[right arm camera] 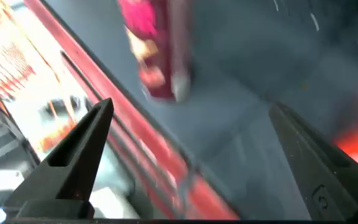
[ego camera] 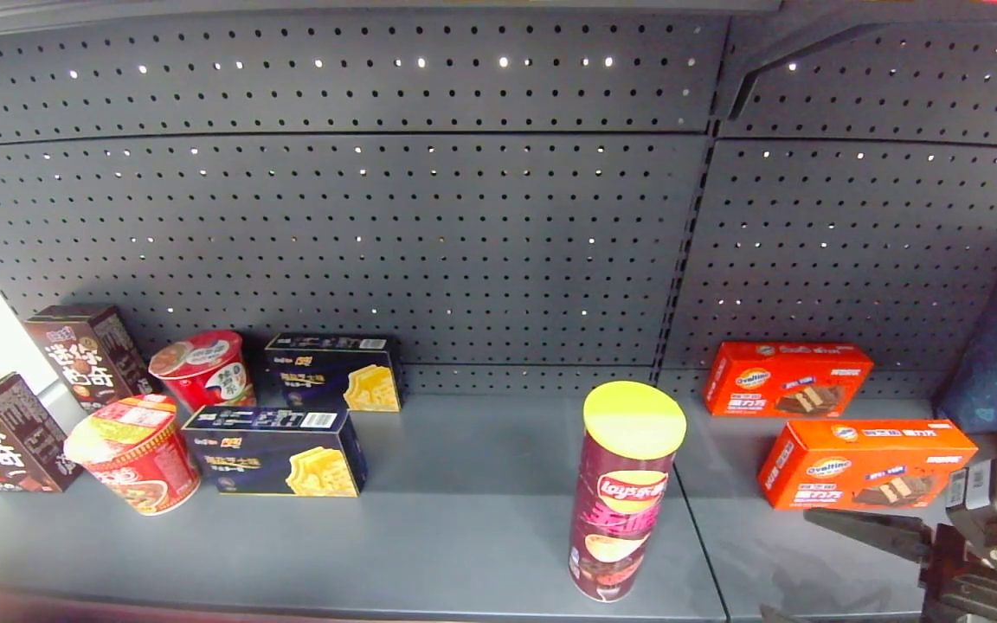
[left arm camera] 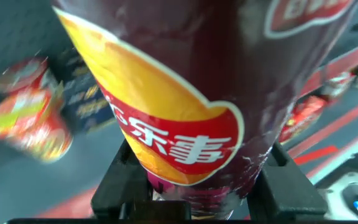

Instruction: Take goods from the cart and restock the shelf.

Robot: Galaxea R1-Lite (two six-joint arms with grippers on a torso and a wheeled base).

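RESTOCKING IN PROGRESS at the grey shelf (ego camera: 464,519). From the head camera, a chips can (ego camera: 628,493) stands upright near the front lip. It sits between the blue boxes (ego camera: 278,450) and cup noodles (ego camera: 139,450) on the left and two orange boxes (ego camera: 866,463) on the right, apart from all of them. The right claw (ego camera: 788,562) hangs low at the shelf's front right, near the closer orange box, spread wide and holding nothing. At the left wrist, the left claw (left arm camera: 201,174) is clamped on a second chips can (left arm camera: 185,93), with a dark finger pressed to each side of its lower body. Cup noodles and a blue box show blurred behind it. At the right wrist, the parted fingers (right arm camera: 79,155) frame the shelf's red front edge (right arm camera: 160,158), with the first chips can (right arm camera: 157,50) beyond. By the look of it, one can is placed and the next is in hand. The left arm would need to carry its can over the lip and set it upright on bare shelf beside the first without toppling it. Only then should it let go.
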